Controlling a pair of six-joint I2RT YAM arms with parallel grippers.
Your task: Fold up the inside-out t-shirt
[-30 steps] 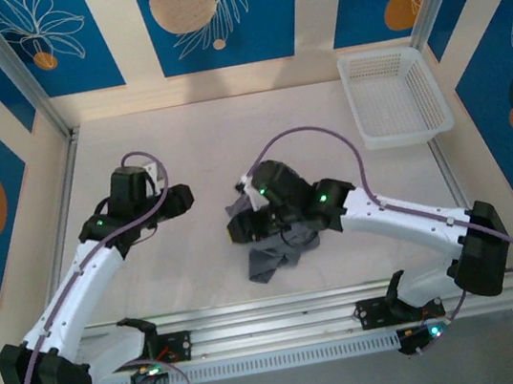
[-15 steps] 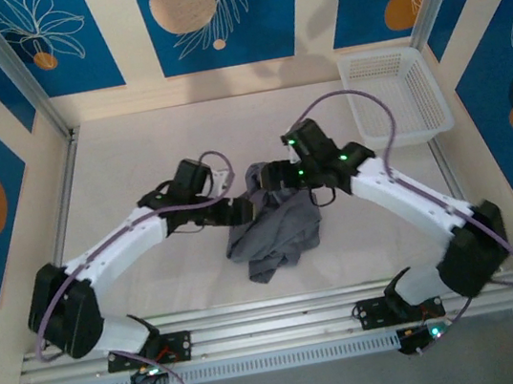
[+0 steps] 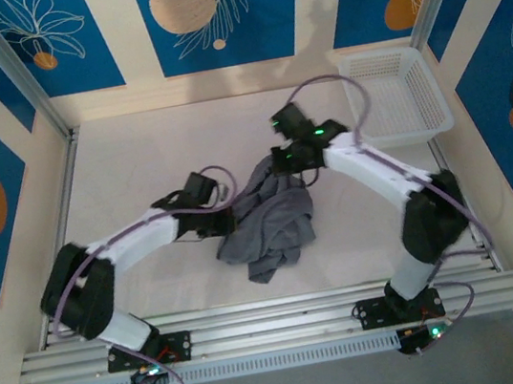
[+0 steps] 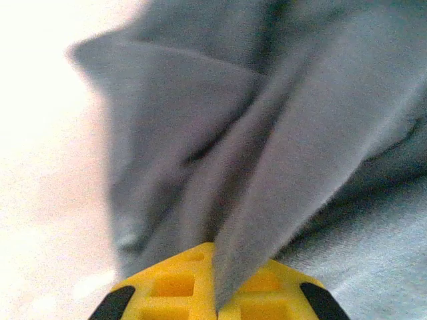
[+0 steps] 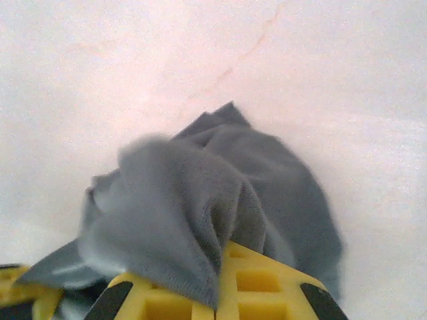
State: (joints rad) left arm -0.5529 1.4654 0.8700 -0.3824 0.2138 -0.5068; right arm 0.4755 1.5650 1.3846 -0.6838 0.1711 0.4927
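The inside-out t-shirt (image 3: 271,224) is a crumpled dark grey heap in the middle of the table. My left gripper (image 3: 230,220) is shut on its left edge; in the left wrist view a grey fold (image 4: 267,187) is pinched between the yellow fingers (image 4: 173,287). At the heap's far top sits my right gripper (image 3: 277,165), shut on the cloth there. In the right wrist view a bunched grey fold (image 5: 193,220) is clamped between yellow fingers (image 5: 260,287), with bare table beyond it.
A white basket (image 3: 393,94) stands at the back right corner, close behind the right arm. Metal frame rails run along the table's left side (image 3: 61,240) and near edge (image 3: 277,329). Bare table lies to the left and behind the shirt.
Both arms have reached to the shirt: the left from the table's left side to its left edge, the right from over the heap to its far top. Both grippers have closed on cloth.
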